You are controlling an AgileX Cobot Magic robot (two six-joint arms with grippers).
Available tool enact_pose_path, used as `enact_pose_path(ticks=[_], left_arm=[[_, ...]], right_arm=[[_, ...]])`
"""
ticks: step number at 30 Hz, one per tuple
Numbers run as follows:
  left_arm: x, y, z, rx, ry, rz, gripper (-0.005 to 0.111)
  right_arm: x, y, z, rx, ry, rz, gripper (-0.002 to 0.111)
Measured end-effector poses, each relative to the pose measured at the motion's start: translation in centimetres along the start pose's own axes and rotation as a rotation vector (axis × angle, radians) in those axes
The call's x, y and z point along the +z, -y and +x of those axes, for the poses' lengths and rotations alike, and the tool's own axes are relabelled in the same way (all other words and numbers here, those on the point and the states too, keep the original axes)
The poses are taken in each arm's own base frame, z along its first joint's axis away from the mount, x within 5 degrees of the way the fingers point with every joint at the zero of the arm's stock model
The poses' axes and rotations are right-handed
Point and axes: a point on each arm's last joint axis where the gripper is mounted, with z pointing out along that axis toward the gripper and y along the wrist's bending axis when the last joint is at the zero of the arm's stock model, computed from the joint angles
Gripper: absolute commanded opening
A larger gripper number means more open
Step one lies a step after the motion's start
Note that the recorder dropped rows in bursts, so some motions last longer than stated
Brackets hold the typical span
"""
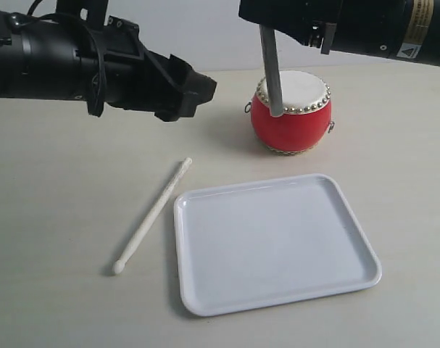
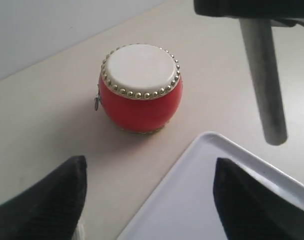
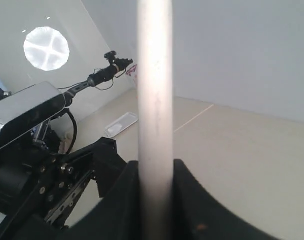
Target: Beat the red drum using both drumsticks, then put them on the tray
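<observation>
As the exterior view takes in the whole workspace, it places everything. The red drum point(image 1: 292, 127) stands on the table point(image 1: 53, 188) just beyond the far rim of the tray point(image 1: 277, 246), which has nothing lying in it. The loose drumstick point(image 1: 153, 215) lies flat on the table beside the tray's left edge, not touching it, with its bead tip at the near end. My right gripper point(image 1: 269, 27) carries the held drumstick point(image 1: 272, 72), which hangs nearly upright. In this picture its lower end overlaps the drum's studded rim. My left gripper point(image 1: 199, 90) hovers over the table, above the loose drumstick and off to its far side.

Left wrist view: the two fingers point(image 2: 51, 200) stand wide apart with nothing between them. Here the end of the held drumstick hangs clear of the red drum, off to one side near the tray's corner. The exterior view hides that gap. Only a bit of the loose drumstick is shown, at the bottom edge.

Right wrist view: the jaws are clamped on the shaft of the held drumstick point(image 3: 154, 100). Neither drum nor tray appears.

Handling, as I judge it: both drumsticks look light, rigid and smooth, so they are apt to roll on the table and to swivel in a pinch. I would take the loose drumstick near mid-shaft, across its length. The red drum looks light enough to skid under a hard stroke.
</observation>
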Motion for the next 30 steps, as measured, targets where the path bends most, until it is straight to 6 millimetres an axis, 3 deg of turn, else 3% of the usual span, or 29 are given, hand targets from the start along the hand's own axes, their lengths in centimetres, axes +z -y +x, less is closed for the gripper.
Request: enact_pose_path(ticks=[8, 15, 18, 22, 26, 30], left_arm=[[1.4, -1.3, -2.7, -0.123, 0.062, 0.014, 0.068], [1.6, -5.7, -3.9, -0.329, 0.118, 0.047, 0.068], [1.9, -8.1, -3.6, -0.399, 0.139, 0.136, 0.068], [2.7, -10.3, -2.1, -0.443, 0.189, 0.377, 0.068], [4.4, -9.8, -0.1, -0.364, 0.197, 0.594, 0.068], [6.3, -9.2, 1.6, -0.295, 0.19, 0.665, 0.068]], right_arm=[[-0.1, 2.1, 0.3, -0.054, 0.088, 0.054, 0.0], [-2.3, 5.0, 0.0, -0.007, 0.18, 0.159, 0.0], [-2.6, 5.5, 0.3, -0.015, 0.173, 0.172, 0.0], [-2.6, 5.5, 0.4, -0.021, 0.164, 0.17, 0.0], [-2.5, 5.5, 0.5, 0.012, 0.158, 0.164, 0.0], [-1.8, 5.1, 0.7, 0.099, 0.151, 0.136, 0.0]])
